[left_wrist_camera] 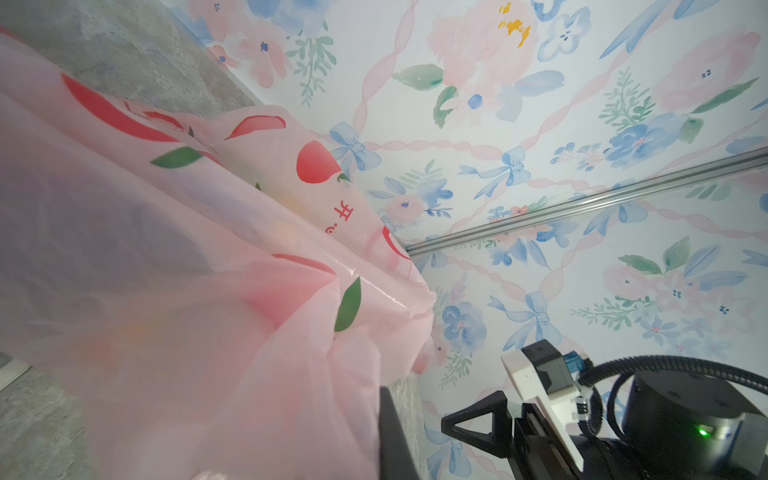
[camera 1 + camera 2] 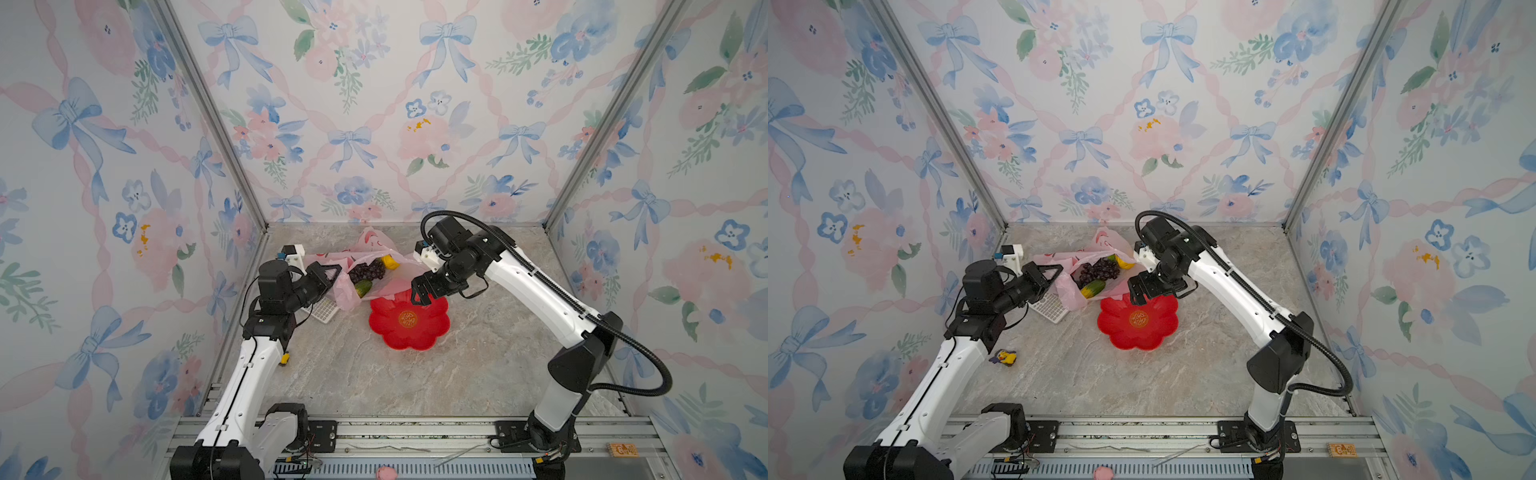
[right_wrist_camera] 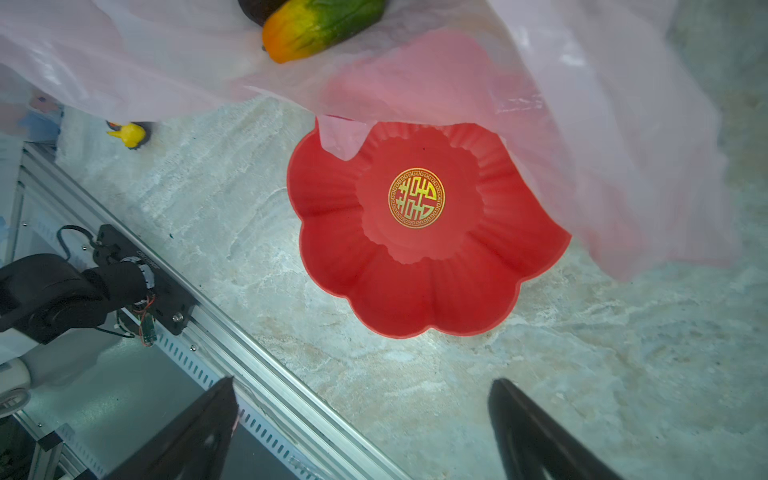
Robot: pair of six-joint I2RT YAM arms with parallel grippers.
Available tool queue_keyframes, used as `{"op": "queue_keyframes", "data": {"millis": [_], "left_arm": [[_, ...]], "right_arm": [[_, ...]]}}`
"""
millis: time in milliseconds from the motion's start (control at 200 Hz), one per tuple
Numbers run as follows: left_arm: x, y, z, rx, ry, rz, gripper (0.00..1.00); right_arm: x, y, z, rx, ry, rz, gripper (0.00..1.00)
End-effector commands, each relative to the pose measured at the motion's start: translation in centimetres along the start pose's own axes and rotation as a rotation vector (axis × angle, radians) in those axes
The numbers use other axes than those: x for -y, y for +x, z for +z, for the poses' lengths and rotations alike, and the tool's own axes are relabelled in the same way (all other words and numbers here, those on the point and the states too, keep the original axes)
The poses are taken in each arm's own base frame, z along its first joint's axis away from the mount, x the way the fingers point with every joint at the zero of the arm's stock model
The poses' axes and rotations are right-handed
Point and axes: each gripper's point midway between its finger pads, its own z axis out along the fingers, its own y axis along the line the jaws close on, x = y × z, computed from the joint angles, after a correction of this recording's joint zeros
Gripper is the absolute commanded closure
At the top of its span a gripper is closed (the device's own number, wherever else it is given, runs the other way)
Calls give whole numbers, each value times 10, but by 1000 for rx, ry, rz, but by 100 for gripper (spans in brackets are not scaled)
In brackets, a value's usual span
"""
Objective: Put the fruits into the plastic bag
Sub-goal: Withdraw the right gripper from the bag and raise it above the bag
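Marble tabletop (image 2: pixel 374 374), floral walls (image 2: pixel 374 124): left gripper (image 2: pixel 336 273) pinches plastic bag (image 2: pixel 347 301), right gripper (image 2: pixel 420 300) gapes over plate (image 2: pixel 409 334).

The plastic bag (image 3: pixel 582 124) overlies and dims one rim of the red plate (image 3: pixel 415 291).

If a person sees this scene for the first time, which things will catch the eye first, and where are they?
First the bright red flower-shaped plate, empty, in the middle of the table, below the open right gripper. Just behind it lies the pink plastic bag, its mouth showing dark grapes and a green cucumber-like piece; the shut left gripper appears to hold its edge.
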Motion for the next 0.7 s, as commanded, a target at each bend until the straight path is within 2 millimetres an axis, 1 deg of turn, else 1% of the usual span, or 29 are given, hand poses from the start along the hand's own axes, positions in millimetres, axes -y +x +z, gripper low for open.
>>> {"op": "queue_keyframes", "data": {"millis": [0, 65, 100, 145, 205, 285, 380, 460, 550, 695], "left_arm": [[4, -3, -3, 12, 6, 11, 100], [4, -3, -3, 12, 7, 11, 100], [5, -3, -4, 11, 8, 12, 100], [5, -3, -4, 13, 8, 11, 100], [5, -3, -4, 10, 10, 13, 100], [6, -3, -4, 9, 12, 15, 100], [5, -2, -4, 6, 11, 13, 100], [6, -2, -4, 4, 14, 14, 100], [6, -1, -4, 3, 14, 14, 100], [6, -2, -3, 1, 14, 14, 100]], "right_arm": [[4, -24, -38, 239, -36, 20, 4], [24, -30, -55, 347, -43, 99, 4], [36, -31, -60, 388, -48, 148, 4], [50, -33, -66, 416, -68, 204, 4], [61, -36, -67, 414, -112, 246, 4], [69, -37, -56, 367, -130, 231, 4], [70, -37, -37, 307, -141, 153, 2], [75, -40, -23, 294, -103, 73, 1], [82, -44, -12, 312, 8, -73, 1], [77, -52, 7, 372, 79, -341, 1]]}}
